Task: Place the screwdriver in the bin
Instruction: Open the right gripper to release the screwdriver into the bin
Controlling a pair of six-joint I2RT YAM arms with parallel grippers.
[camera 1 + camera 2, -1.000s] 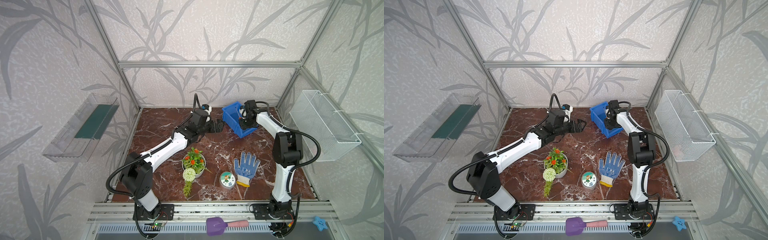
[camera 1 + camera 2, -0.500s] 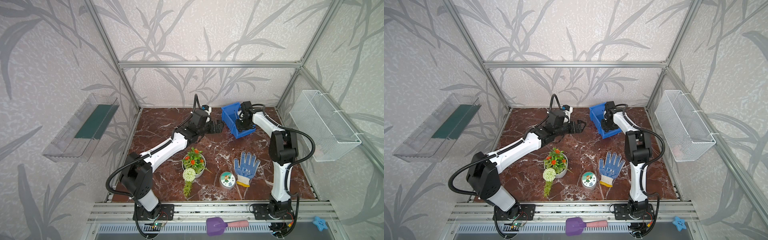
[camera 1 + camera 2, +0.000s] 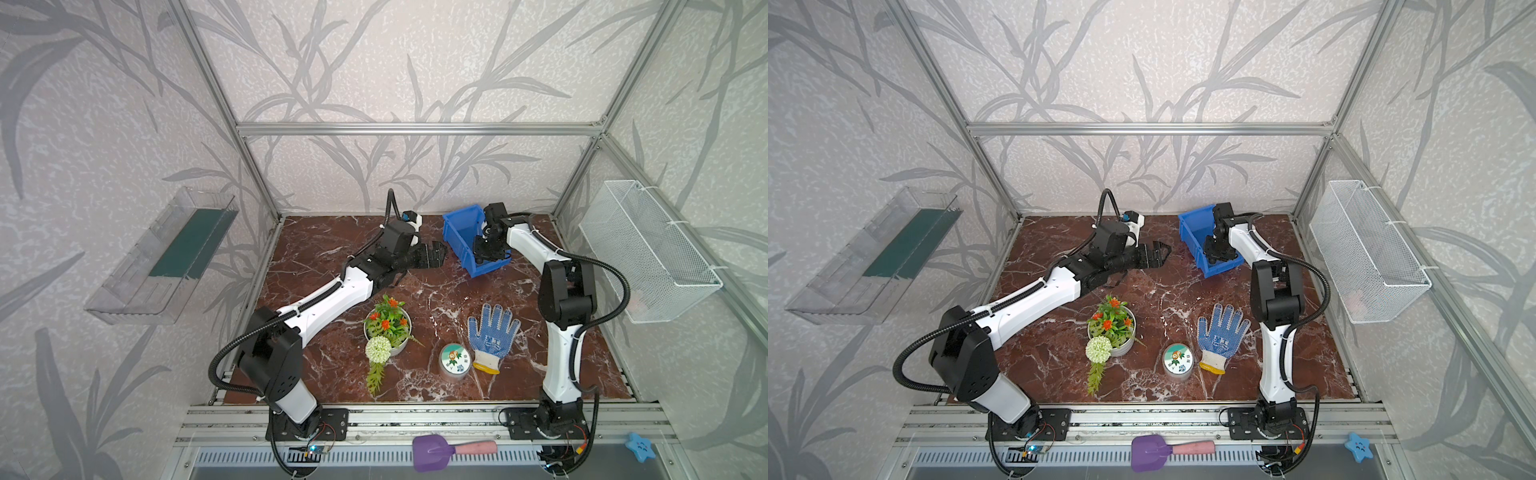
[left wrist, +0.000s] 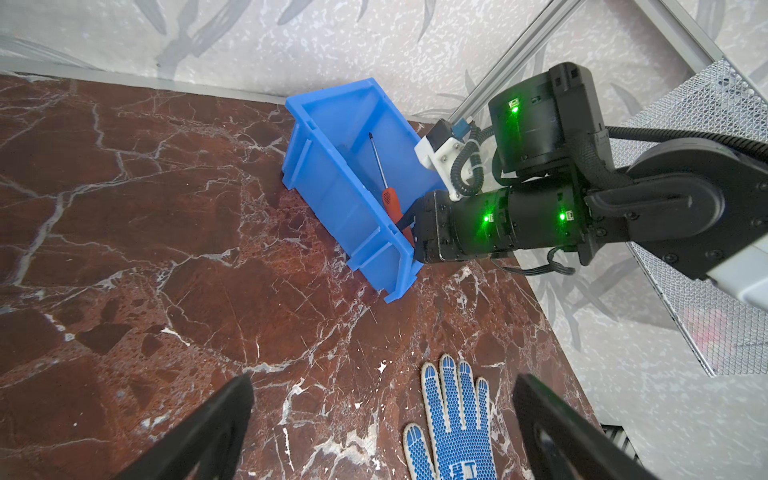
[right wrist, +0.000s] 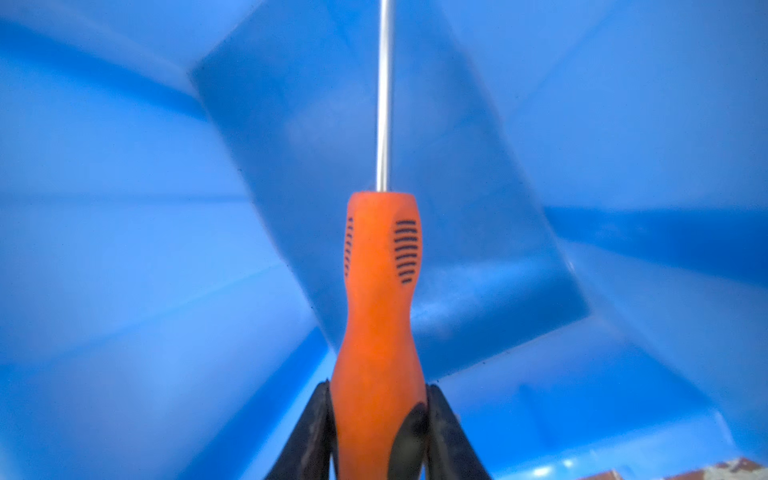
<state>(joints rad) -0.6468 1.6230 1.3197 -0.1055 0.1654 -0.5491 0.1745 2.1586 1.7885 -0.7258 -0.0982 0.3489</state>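
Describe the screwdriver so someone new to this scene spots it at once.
At the back right of the marble table stands a bright blue bin. Inside it the right gripper is shut on the screwdriver. Only it has an orange handle and a thin silver shaft.

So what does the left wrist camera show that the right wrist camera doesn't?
Only the left wrist view: the whole bin from outside on the marble table, the glove, the mesh basket and the left end effector standing open. Only the right wrist view: close up, the right end effector clamped on the orange handle of the screwdriver, and the handle's black ribs. Both: the screwdriver reaching into the blue bin.
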